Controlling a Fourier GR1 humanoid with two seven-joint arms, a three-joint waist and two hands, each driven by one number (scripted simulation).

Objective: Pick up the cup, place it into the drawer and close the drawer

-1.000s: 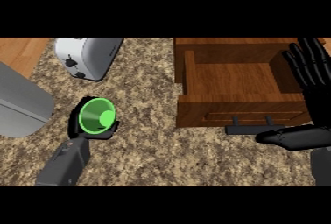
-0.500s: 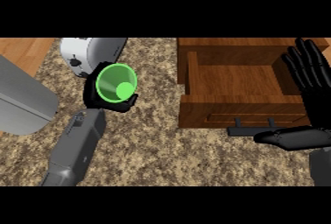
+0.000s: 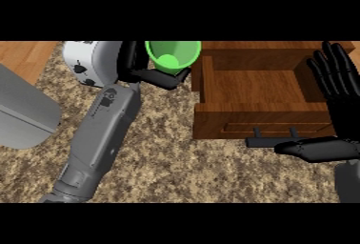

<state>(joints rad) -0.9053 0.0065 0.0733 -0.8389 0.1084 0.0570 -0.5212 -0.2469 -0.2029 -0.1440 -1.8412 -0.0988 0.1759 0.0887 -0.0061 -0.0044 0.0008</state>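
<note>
Seemingly light and rigid, the green cup (image 3: 172, 55) sits at the frame's top centre, just left of the open wooden drawer (image 3: 264, 90). The left hand (image 3: 151, 76) curls round its lower wall — a sensible hold. At right, the right hand (image 3: 337, 86) rests open, fingers straight. A white toaster (image 3: 88, 62) stands upper left on the speckled table (image 3: 190, 167); the drawer's near wall must be cleared.

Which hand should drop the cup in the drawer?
Left. The left hand already holds the green cup beside the open drawer; the right hand rests open.
</note>
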